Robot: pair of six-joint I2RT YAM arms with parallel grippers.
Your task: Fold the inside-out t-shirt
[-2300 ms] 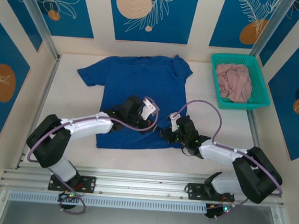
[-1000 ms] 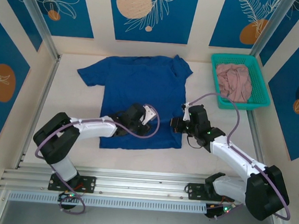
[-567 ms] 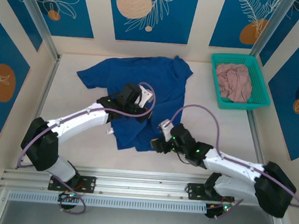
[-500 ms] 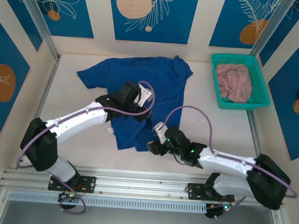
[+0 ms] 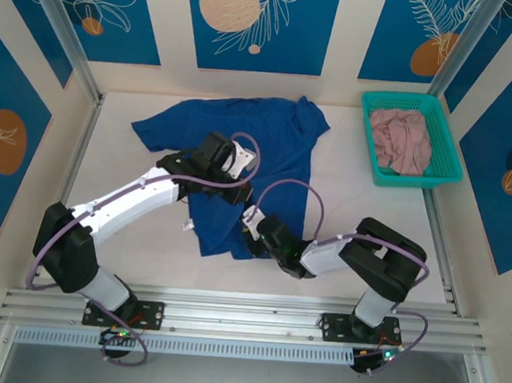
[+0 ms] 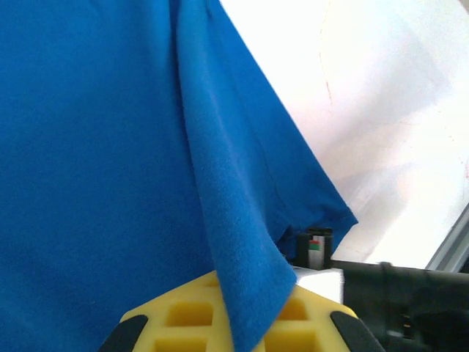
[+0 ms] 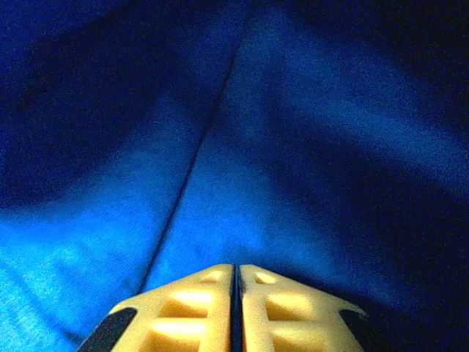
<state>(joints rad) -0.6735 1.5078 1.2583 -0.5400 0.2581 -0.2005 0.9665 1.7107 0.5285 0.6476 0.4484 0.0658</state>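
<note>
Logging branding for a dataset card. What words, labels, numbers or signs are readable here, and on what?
None readable.
Small label past the t-shirt hem: red and green marks, too small to read.
Wall panels: leaf and circle patterns, no words.

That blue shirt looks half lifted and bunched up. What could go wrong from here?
The left claw pinches just a thin fold of the shirt, so the cloth might slip out. The shirt's near edge is bunched and skewed, so the fold may come out crooked. The right claw is shut right against the cloth and could drag it.
</note>
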